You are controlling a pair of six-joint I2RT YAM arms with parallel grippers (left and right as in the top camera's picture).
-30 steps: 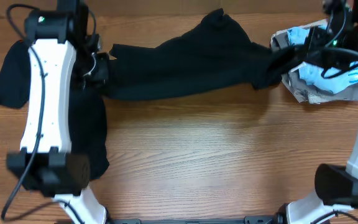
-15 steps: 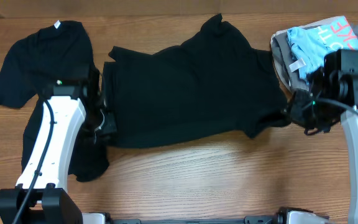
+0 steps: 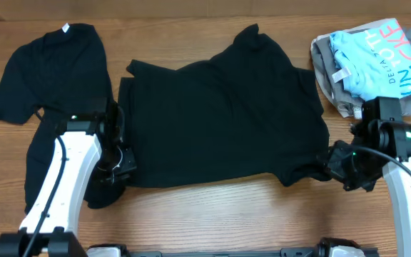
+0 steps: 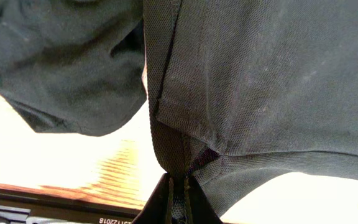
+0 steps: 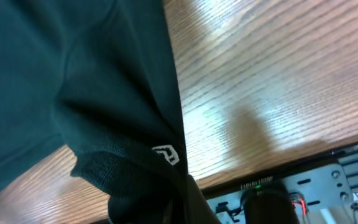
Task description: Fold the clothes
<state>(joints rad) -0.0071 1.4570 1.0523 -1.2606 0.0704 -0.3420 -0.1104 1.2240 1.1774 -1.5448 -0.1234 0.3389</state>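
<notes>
Soft black short-sleeved shirt (image 3: 220, 114), worktop centre, clamped at front-edge corners (fabric between fingers) by left gripper (image 3: 124, 163), right gripper (image 3: 332, 160).

Open wood in front, cloth and a pile behind.
Bare table (image 3: 227, 214) runs along the near edge; the spread black shirt (image 3: 220, 114) covers the middle, a second black shirt (image 3: 48, 71) the far left, a folded pile (image 3: 366, 64) the far right corner.

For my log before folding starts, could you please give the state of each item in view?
middle black shirt: spread out, front edge held up, unfolded.
tagged black shirt: unfolded, rumpled, lying loose.
coloured clothes pile: folded, stacked.
left gripper: shut on middle black shirt.
right gripper: shut on middle black shirt.
</notes>
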